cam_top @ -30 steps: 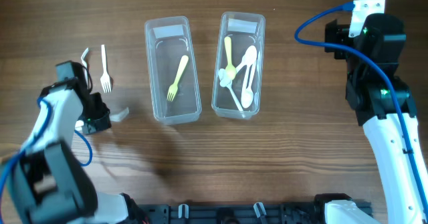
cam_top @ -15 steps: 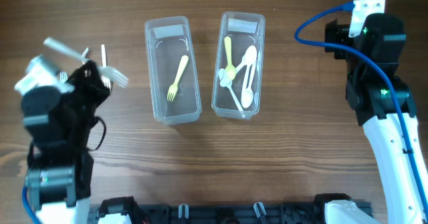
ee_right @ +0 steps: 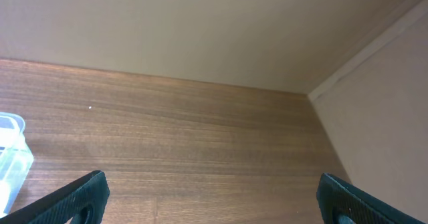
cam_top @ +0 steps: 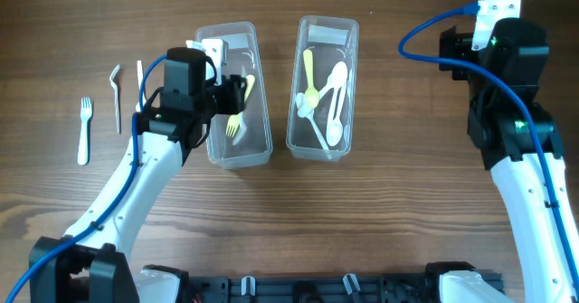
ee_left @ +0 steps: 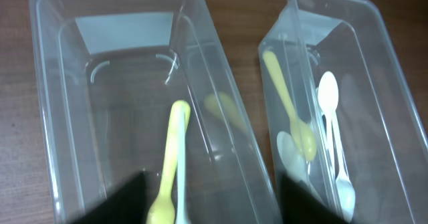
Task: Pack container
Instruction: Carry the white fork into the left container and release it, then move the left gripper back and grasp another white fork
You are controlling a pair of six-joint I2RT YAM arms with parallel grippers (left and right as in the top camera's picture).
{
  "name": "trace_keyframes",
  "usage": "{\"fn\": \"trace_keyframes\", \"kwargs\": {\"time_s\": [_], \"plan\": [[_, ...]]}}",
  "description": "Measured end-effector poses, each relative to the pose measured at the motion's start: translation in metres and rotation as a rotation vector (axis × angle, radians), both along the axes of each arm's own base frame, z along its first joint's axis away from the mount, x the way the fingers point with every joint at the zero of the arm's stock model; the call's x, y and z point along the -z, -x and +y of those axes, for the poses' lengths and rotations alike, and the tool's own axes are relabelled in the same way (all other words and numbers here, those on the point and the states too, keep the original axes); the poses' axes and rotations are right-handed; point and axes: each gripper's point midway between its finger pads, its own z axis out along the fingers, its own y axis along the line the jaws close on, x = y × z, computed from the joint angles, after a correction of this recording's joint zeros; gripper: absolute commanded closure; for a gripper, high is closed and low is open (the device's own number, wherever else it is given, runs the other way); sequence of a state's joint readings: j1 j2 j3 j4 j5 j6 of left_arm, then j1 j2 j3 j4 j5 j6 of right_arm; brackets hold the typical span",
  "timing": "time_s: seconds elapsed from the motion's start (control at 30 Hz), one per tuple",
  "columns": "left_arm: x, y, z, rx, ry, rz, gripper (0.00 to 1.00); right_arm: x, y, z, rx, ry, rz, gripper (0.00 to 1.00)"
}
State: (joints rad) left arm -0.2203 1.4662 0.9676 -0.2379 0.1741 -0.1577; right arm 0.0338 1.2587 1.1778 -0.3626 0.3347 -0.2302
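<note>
Two clear containers stand side by side. The left container [cam_top: 214,122] [ee_left: 60,117] holds a yellow fork [cam_top: 241,109] [ee_left: 172,157] with a pale utensil [ee_left: 181,197] lying along it. The right container [cam_top: 349,77] [ee_left: 374,83] holds a yellow spoon [cam_top: 308,72] [ee_left: 287,107] and several white spoons [cam_top: 335,104] [ee_left: 331,130]. My left gripper [cam_top: 235,93] [ee_left: 212,209] hovers open over the left container, its dark fingers [ee_left: 127,204] wide on either side of the two utensils. My right gripper [ee_right: 217,204] is open and empty at the far right, facing bare table and wall.
A white fork [cam_top: 84,129], a thin grey utensil [cam_top: 116,95] and another white utensil [cam_top: 139,75] lie on the wood left of the containers. The right arm [cam_top: 507,86] with its blue cable stands along the right edge.
The left arm swung from the table's left side to above the left container, and its jaws went from shut to open. The right arm stayed still.
</note>
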Motion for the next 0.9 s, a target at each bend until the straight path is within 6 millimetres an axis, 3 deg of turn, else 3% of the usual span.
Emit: {"fn": "trace_keyframes", "kwargs": {"time_s": [0.07, 0.1, 0.13, 0.2, 0.23, 0.27, 0.33, 0.4, 0.5, 0.57, 0.63, 0.7, 0.77, 0.9], "plan": [[-0.014, -0.003, 0.0, -0.001, 0.011, -0.048, 0.14, 0.0, 0.0, 0.0, 0.0, 0.0, 0.0, 0.0], [-0.028, -0.003, 0.0, -0.004, 0.016, -0.087, 0.24, 0.0, 0.0, 0.0, 0.0, 0.0, 0.0, 0.0], [-0.051, 0.0, 0.005, -0.019, 0.018, -0.15, 0.27, 0.0, 0.0, 0.0, 0.0, 0.0, 0.0, 0.0], [-0.09, 0.01, 0.024, -0.083, -0.004, -0.246, 0.18, 0.0, 0.0, 0.0, 0.0, 0.0, 0.0, 0.0], [-0.126, 0.024, 0.047, -0.166, -0.026, -0.34, 0.17, 0.0, 0.0, 0.0, 0.0, 0.0, -0.001, 0.0], [-0.14, 0.032, 0.059, -0.211, -0.046, -0.371, 0.17, 0.0, 0.0, 0.0, 0.0, 0.0, 0.001, 0.0], [-0.147, 0.055, 0.091, -0.337, -0.123, -0.366, 0.13, 0.0, 0.0, 0.0, 0.0, 0.0, 0.0, 0.0], [-0.152, 0.066, 0.116, -0.44, -0.18, -0.369, 0.07, 0.0, 0.0, 0.0, 0.0, 0.0, 0.001, 0.0], [-0.138, 0.062, 0.138, -0.533, -0.218, -0.321, 0.05, 0.0, 0.0, 0.0, 0.0, 0.0, 0.0, 0.0], [-0.116, 0.049, 0.154, -0.591, -0.241, -0.256, 0.05, 0.0, 0.0, 0.0, 0.0, 0.0, 0.0, 0.0], [-0.078, 0.029, 0.177, -0.653, -0.274, -0.159, 0.05, 0.001, 0.0, 0.0, 0.0, 0.0, 0.003, 0.0], [-0.051, 0.012, 0.197, -0.701, -0.286, -0.112, 0.08, 0.0, 0.0, 0.0, 0.0, 0.0, 0.0, 0.0], [-0.003, -0.001, 0.221, -0.743, -0.3, -0.012, 0.09, 0.0, 0.0, 0.0, 0.0, 0.0, 0.0, 0.0], [0.062, -0.025, 0.225, -0.701, -0.248, 0.081, 0.09, 0.0, 0.0, 0.0, 0.0, 0.0, 0.001, 0.0]]}}
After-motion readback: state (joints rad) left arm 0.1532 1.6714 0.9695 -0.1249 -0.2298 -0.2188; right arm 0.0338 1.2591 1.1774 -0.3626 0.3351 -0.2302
